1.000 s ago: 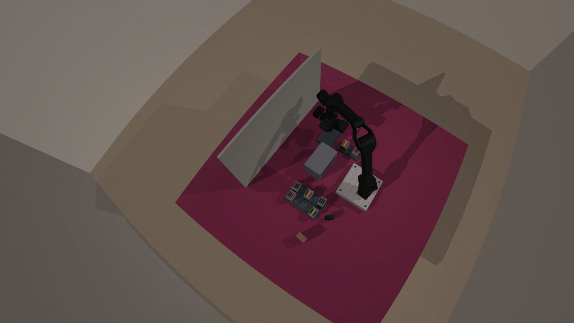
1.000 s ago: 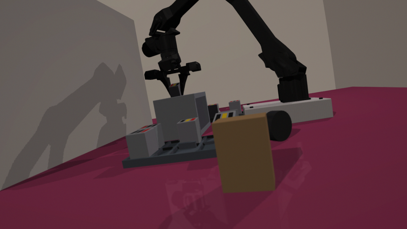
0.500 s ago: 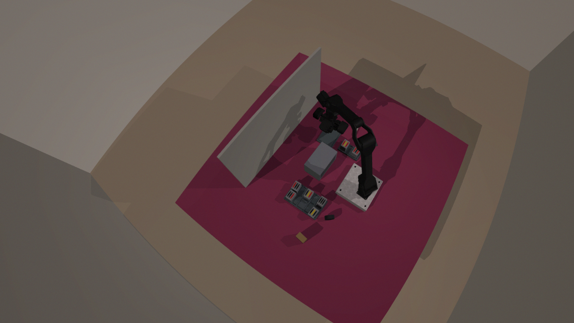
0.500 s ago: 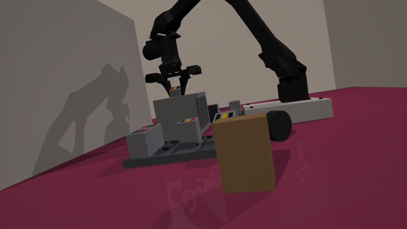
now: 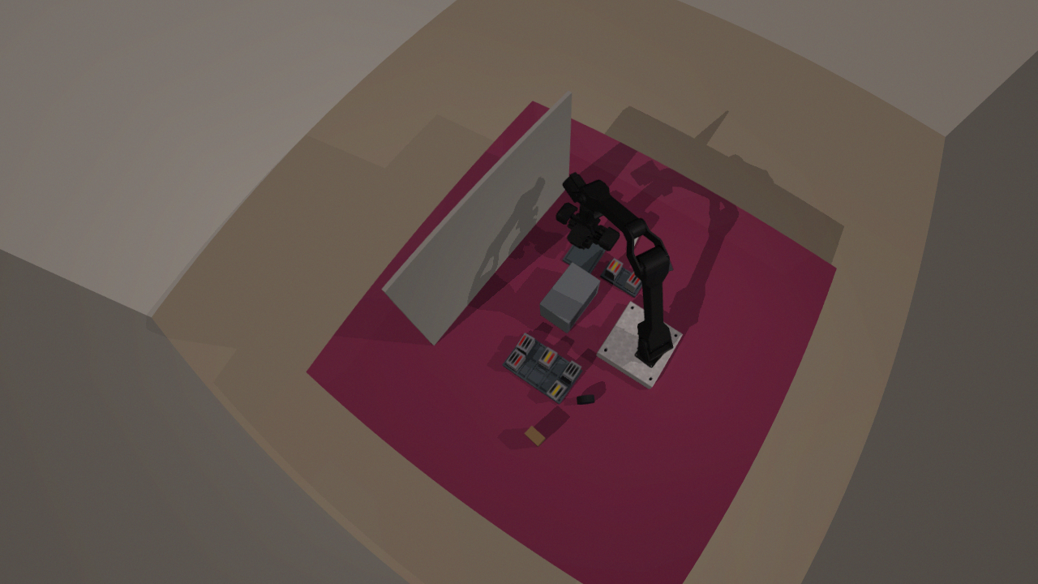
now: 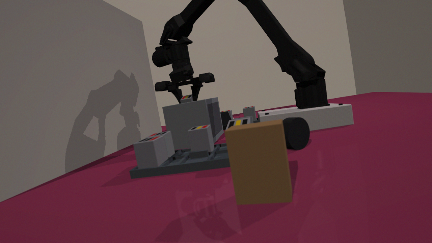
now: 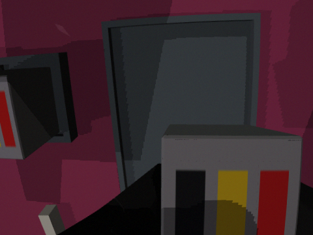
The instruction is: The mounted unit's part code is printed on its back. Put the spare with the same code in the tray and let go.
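My gripper (image 6: 187, 101) is shut on a grey spare block striped black, yellow and red (image 7: 228, 153). It holds the block upright over the near part of the shallow dark tray (image 7: 195, 72) (image 5: 578, 255); the block's lower end is hidden. A large grey box (image 5: 569, 294) (image 6: 184, 120) stands beside the tray; no code shows on its visible faces, and I cannot tell whether it is the mounted unit. The larger rack (image 5: 535, 374) (image 6: 181, 168) holds several striped blocks, one of them (image 6: 200, 138) black, yellow and red. A smaller rack (image 7: 55, 98) beside the tray holds two blocks.
A tall pale panel (image 5: 486, 232) (image 6: 60, 75) stands along one side, past the tray and grey box. A tan block (image 5: 534, 435) (image 6: 259, 163) and a black cylinder (image 5: 585, 399) (image 6: 297, 133) stand near the larger rack. The arm's white base plate (image 5: 620, 348) is opposite the panel.
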You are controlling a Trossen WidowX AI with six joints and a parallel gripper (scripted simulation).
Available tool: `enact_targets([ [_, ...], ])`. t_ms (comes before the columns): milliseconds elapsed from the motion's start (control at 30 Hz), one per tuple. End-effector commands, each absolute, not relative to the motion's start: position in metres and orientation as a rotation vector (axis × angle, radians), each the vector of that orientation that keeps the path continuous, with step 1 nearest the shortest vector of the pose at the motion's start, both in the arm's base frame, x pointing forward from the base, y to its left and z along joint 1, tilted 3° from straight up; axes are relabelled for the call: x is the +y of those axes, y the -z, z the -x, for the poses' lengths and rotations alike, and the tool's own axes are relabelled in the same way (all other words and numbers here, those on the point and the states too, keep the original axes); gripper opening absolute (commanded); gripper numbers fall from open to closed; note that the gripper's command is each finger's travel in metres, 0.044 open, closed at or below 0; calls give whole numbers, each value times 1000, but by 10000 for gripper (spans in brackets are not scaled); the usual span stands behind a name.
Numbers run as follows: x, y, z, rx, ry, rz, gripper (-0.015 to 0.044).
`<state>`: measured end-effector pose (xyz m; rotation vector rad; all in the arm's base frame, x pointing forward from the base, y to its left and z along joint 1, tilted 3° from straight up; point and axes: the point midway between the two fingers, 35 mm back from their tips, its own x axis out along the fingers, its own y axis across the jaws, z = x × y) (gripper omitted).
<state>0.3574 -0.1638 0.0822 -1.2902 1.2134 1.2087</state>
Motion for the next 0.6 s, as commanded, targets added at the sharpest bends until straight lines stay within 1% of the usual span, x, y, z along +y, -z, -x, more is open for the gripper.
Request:
enact_targets([
  [0, -164, -77, -356, 1218, -1215, 1290, 0],
  [567, -164, -64, -355, 1218, -1215, 1290, 0],
])
